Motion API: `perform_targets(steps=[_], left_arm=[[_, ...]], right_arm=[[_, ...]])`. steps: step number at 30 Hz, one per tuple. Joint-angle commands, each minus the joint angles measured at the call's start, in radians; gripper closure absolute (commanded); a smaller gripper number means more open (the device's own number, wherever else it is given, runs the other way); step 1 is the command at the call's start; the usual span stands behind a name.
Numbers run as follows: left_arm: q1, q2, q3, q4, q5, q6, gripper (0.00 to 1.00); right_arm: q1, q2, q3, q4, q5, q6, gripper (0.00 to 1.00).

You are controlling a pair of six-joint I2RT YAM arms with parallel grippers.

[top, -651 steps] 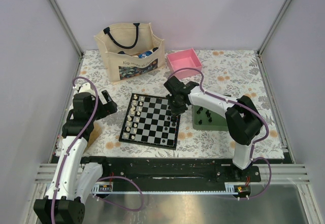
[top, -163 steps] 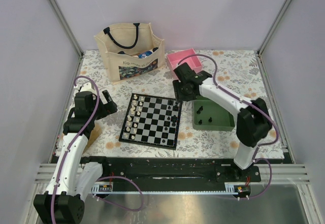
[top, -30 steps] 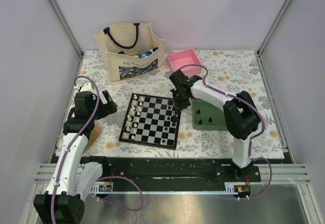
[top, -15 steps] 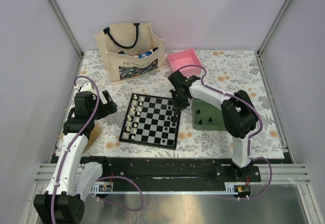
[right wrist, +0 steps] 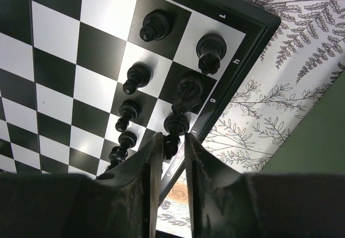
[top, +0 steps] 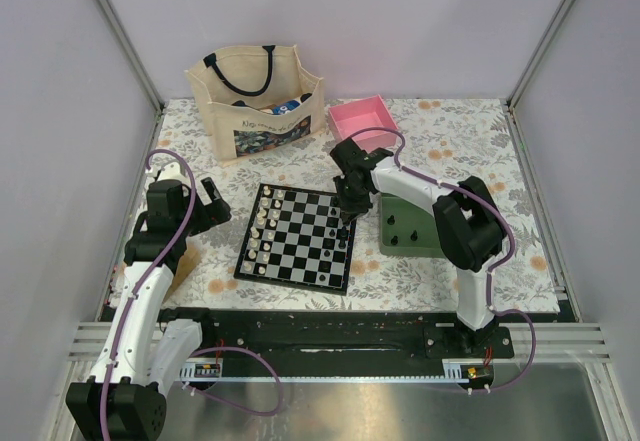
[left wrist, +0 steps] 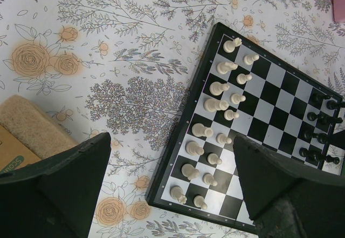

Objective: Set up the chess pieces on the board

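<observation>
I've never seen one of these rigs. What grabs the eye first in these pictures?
The small black-and-white checkered chessboard sits in the middle, with cream-white chessmen ranked along its left side. At its right edge the right end effector hangs with its fingers flanking a tiny black plastic chess piece, beside the green rectangular tray that holds more black pieces.

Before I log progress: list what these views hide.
- Right wrist: whether the right gripper pinches the black piece between its fingers; dark on dark.
- Left wrist: black side of the board, cut by frame edge and a left finger.
- Top: green tray pieces, too small to identify.
</observation>
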Motion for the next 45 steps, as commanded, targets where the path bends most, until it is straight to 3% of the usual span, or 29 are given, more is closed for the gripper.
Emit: perform_targets(steps=[1,10,17,27,32,45], left_arm=[[-0.001,-0.006,0.018,0.029,-0.004,-0.003,0.01],[-0.001,-0.003,0.018,0.029,-0.004,-0.003,0.01],[-0.003,-0.003,0.016,0.029,-0.004,-0.004,0.01],[-0.001,0.0,0.018,0.029,-0.004,-0.004,0.01],[-0.001,0.0,0.018,0.029,-0.004,-0.004,0.01],[-0.001,0.0,0.016,0.029,-0.004,-0.004,0.01]], right_arm=[[0.014,-0.003,0.036,0.015,0.0,-0.005,0.66],[0.012,-0.063,0.048,0.007,-0.019,-0.016,0.58],[0.004,-0.198,-0.004,-0.008,0.041,-0.056,0.52],[-0.179,-0.401,-0.22,0.051,0.095,-0.05,0.5],[-0.246,-0.341,-0.255,0.07,0.07,-0.051,0.5],[-0.247,-0.201,-0.258,0.084,0.099,-0.044,0.55]])
